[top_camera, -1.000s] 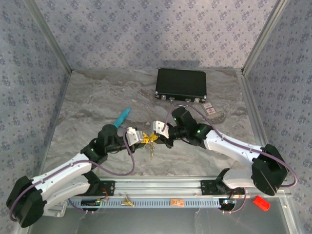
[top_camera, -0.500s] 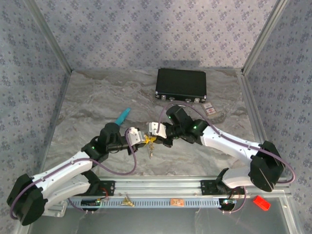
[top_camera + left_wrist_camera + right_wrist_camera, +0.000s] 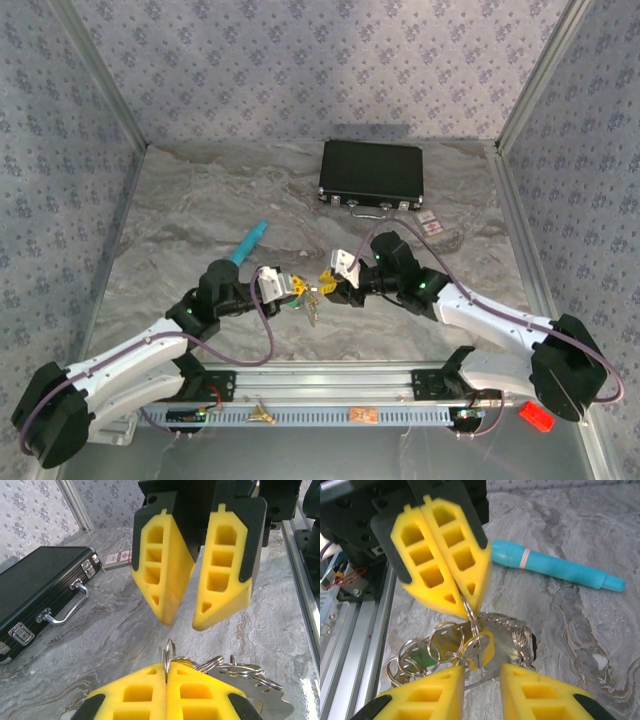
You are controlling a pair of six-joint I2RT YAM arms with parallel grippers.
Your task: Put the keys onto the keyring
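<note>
Yellow claw pads [image 3: 482,572], silver keyring [image 3: 470,615], teal tube [image 3: 555,567], black case [image 3: 371,170] — grey-veined marble table [image 3: 200,210]

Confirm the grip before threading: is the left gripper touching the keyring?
Touching. The left wrist view shows the left gripper shut on the keyring, its wire pinched between the closed fingertips.

No legible text, brand or number is showing anywhere. A small card [image 3: 428,222] is lying just right of the black case [image 3: 371,172] at the far side, and its reddish print is coming out too small to read. An orange sticker [image 3: 363,414] is sitting on the near rail [image 3: 300,412], its marks also blurring beyond reading.
</note>
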